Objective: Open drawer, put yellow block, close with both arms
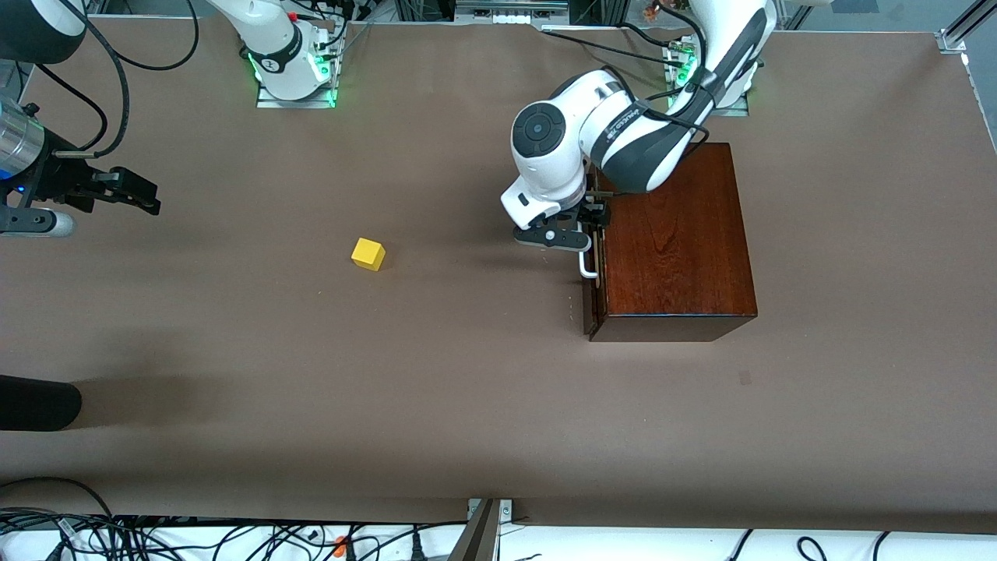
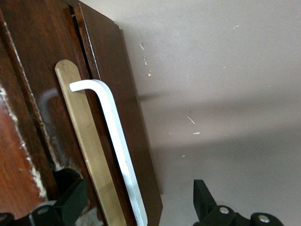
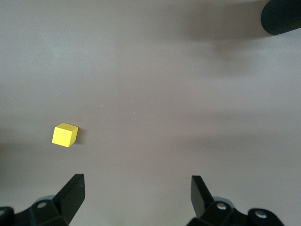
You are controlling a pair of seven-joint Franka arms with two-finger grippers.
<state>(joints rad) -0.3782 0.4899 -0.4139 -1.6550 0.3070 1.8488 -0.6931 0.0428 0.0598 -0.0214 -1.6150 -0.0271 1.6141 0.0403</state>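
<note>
The dark reddish-brown wooden box [image 1: 678, 234] stands toward the left arm's end of the table. Its drawer [image 1: 590, 308] looks pushed in, with the white bar handle [image 1: 588, 266] on its front. My left gripper [image 1: 598, 218] is open at the handle. In the left wrist view [image 2: 137, 197] one finger is over the drawer front and the other over the table, with the handle [image 2: 115, 136] between them, untouched. The yellow block [image 1: 368, 254] lies on the brown table, well apart from the drawer front. My right gripper [image 1: 144, 199] is open and empty, in the air at the right arm's end. The right wrist view [image 3: 136, 193] shows the block [image 3: 64, 135] ahead of it.
A brass plate [image 2: 87, 141] sits under the handle. A black rounded object [image 1: 35, 403] pokes in at the right arm's end, nearer the front camera, and also shows in the right wrist view [image 3: 282, 16]. Cables [image 1: 156, 534] run along the table's near edge.
</note>
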